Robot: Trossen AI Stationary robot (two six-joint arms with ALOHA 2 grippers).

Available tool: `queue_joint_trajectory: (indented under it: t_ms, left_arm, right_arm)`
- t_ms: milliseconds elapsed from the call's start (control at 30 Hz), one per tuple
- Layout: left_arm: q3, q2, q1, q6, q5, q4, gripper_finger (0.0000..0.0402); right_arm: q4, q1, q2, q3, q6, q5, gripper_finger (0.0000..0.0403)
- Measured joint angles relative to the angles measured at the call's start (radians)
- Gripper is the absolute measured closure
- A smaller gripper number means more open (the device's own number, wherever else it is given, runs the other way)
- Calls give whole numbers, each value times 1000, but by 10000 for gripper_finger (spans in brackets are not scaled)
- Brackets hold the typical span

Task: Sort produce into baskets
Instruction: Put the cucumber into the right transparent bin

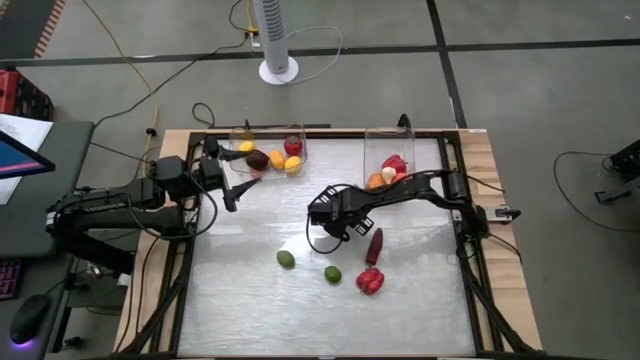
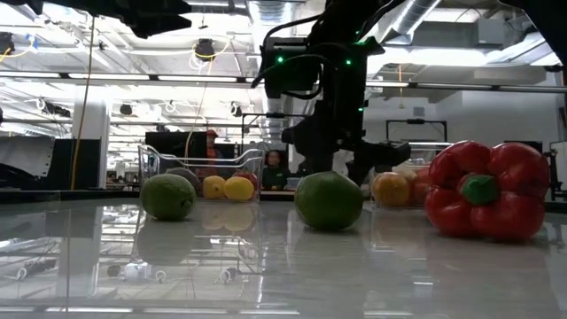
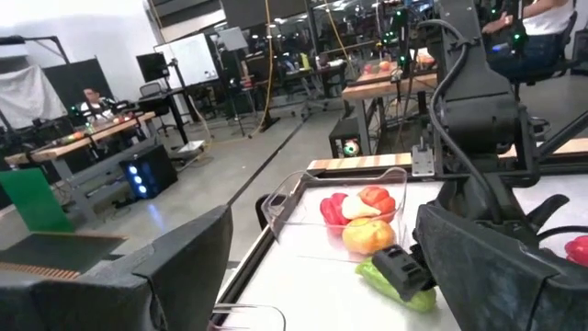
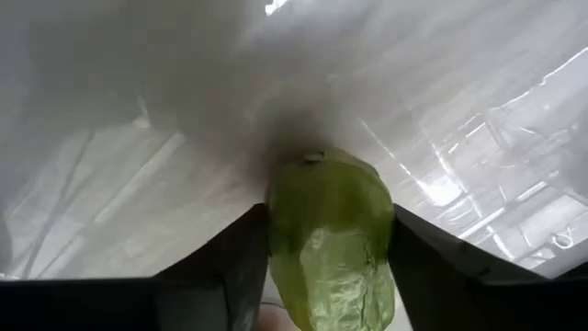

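Observation:
My right gripper (image 1: 328, 222) is over the table's middle, shut on a long light-green vegetable (image 4: 328, 241), which also shows in the left wrist view (image 3: 397, 281). My left gripper (image 1: 233, 190) is open and empty beside the left clear bin (image 1: 268, 150), which holds yellow, orange, red and dark pieces. The right clear bin (image 1: 392, 165) holds red, orange and white pieces. Two green limes (image 1: 286, 259) (image 1: 332, 273), a red bell pepper (image 1: 370, 281) and a dark red long piece (image 1: 374, 245) lie on the table. My right gripper pinches the green vegetable's two sides (image 4: 276, 230) between its two fingers (image 4: 230, 267). The fingers come from above, pointing down at the table. The vegetable's stem end (image 4: 314, 158) sticks out past the fingertips toward the table, and it looks lifted clear.
The limes (image 2: 168, 196) (image 2: 329, 200) and the bell pepper (image 2: 485, 189) lie near the front, below the right gripper. A black frame rims the table (image 1: 180, 290). A white fan stand (image 1: 278, 68) and cables lie beyond the far edge.

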Motion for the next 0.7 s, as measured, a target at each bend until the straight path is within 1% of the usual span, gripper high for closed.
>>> queue_joint_trajectory:
  t_ms: [133, 200, 300, 433, 567, 700]
  left_arm:
    - [0, 0, 0, 0, 0, -5, 70]
    - [0, 0, 0, 0, 0, -5, 70]
    - [0, 0, 0, 0, 0, -5, 70]
    - [0, 0, 0, -1, 0, -5, 70]
    - [0, 0, 0, -5, 0, -6, 70]
    - [0, 0, 0, -8, 0, -15, 70]
  right_arm:
    - [13, 5, 0, 0, 2, 1, 220]
    - [22, 9, 0, 2, 4, 4, 228]
    - [21, 12, 0, 40, 27, 32, 224]
    - [-14, 11, -15, 135, 69, 84, 211]
    - [-48, -15, -68, 229, 142, 86, 213]
    - [-116, -41, -135, 248, 235, 86, 211]
